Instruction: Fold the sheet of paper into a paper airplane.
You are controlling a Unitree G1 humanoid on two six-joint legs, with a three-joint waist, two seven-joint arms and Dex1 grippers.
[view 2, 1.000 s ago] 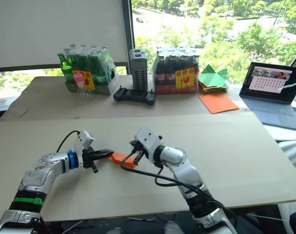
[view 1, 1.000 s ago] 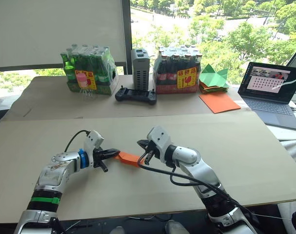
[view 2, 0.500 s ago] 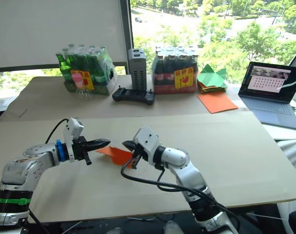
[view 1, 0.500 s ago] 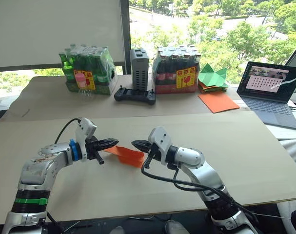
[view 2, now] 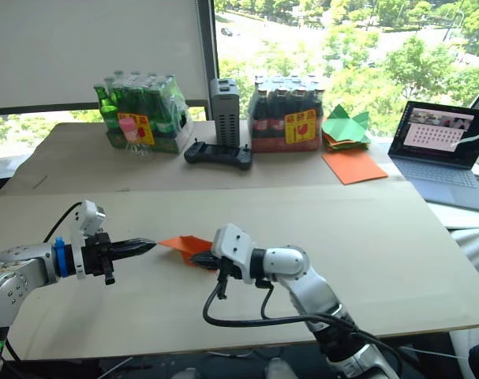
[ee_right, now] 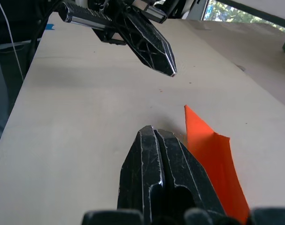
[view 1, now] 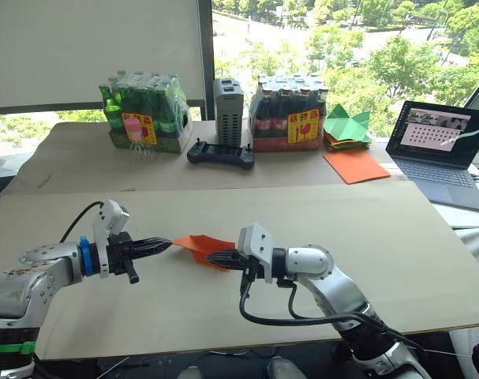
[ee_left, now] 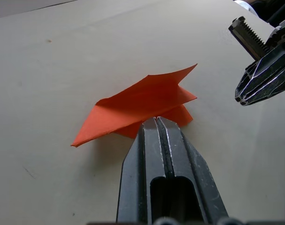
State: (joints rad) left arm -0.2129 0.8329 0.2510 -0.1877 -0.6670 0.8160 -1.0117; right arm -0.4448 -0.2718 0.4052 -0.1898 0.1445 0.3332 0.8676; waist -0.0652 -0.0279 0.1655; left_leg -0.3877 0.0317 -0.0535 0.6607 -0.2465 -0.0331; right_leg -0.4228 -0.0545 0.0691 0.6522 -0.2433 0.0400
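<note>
- The folded sheet of paper lies on the near table, between the two grippers and held by neither.
- From the left wrist, its upper flap is seen lifting off the layer beneath, one corner pointing towards the right gripper; the head views also show it raised.
- The left gripper is clenched empty, its tip just left of the paper; the arm reaches in low from the left, level with the table.
- The right gripper is pressed shut on nothing, its tip at the paper's near edge, forearm angled in from the near right.
- Far right, green paper shapes sit beside a larger orange sheet and a laptop.
</note>
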